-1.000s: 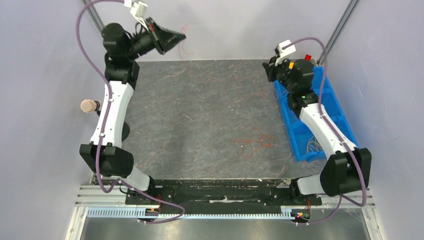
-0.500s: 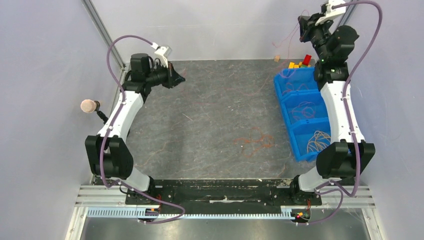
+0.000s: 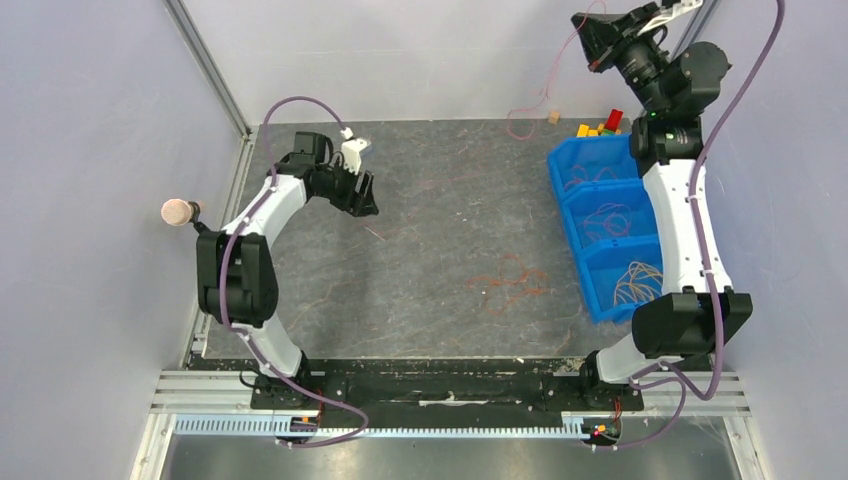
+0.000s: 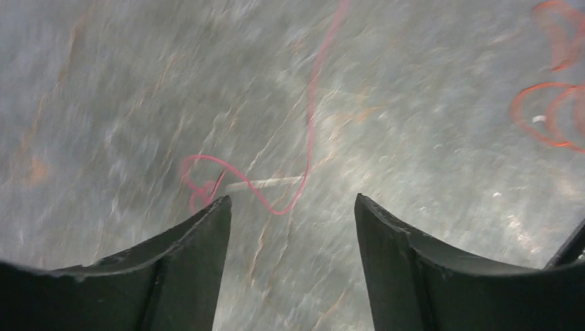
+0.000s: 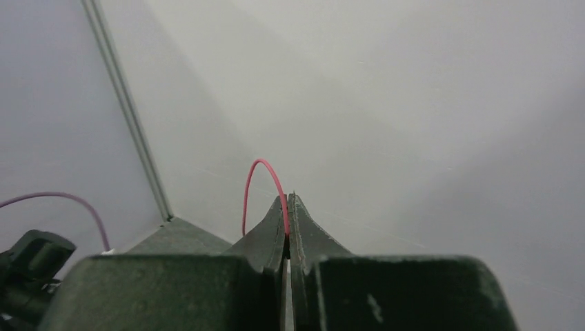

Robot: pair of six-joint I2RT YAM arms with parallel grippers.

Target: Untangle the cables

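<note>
Left gripper (image 4: 293, 203) is hovering low, jaws standing wide and gripping nothing; only its wrist view is showing a pink cable (image 4: 308, 131) curling on the tabletop (image 4: 428, 138) just ahead. Orange cables (image 3: 510, 282) are lying mid-tabletop, with more in the blue bin (image 3: 572, 215). Right gripper (image 5: 288, 201) is riding high, jaws pinching a red cable (image 5: 256, 172); the overhead view is showing its tail dangling to the tabletop's far edge.
</note>
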